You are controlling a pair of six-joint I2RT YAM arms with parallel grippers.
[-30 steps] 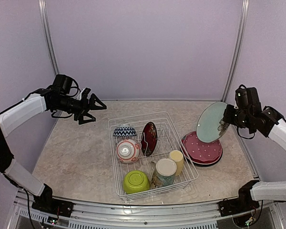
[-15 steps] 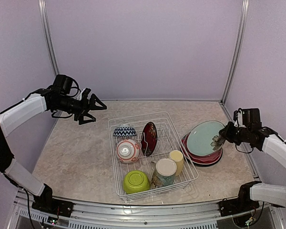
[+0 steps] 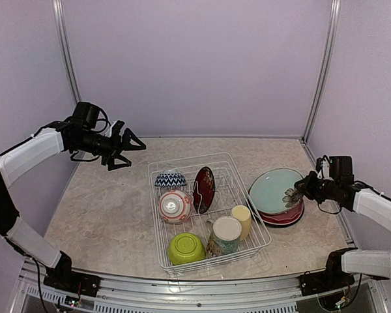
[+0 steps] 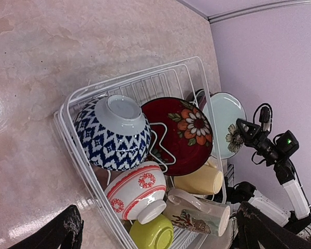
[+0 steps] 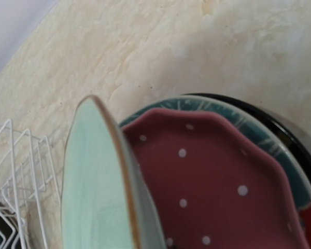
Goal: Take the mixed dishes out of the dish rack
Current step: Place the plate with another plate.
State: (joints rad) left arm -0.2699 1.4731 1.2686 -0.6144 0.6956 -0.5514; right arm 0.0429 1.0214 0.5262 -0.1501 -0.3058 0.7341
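Observation:
The white wire dish rack (image 3: 158, 215) holds a blue zigzag bowl (image 3: 171, 179), a red-white bowl (image 3: 174, 206), an upright red floral plate (image 3: 204, 189), a yellow cup (image 3: 242, 220), a cream-teal mug (image 3: 225, 236) and a lime green bowl (image 3: 186, 248). My right gripper (image 3: 305, 189) is shut on the rim of a mint plate (image 3: 275, 189). The plate leans low over a stack of the pink dotted plate (image 5: 217, 187), the teal-rimmed plate (image 5: 251, 128) and the dark plate (image 5: 295, 142). My left gripper (image 3: 133, 155) is open and empty, raised to the left of the rack and behind it.
The rack's wires (image 5: 15, 171) lie just left of the plate stack in the right wrist view. The left wrist view shows the rack (image 4: 72, 150) from above. Marbled tabletop (image 3: 98, 215) lies left of the rack. The purple back wall and metal corner posts (image 3: 319, 85) stand behind.
My right arm has come down and tipped the mint plate from nearly upright above the stack to almost flat on it. The left arm has not moved.

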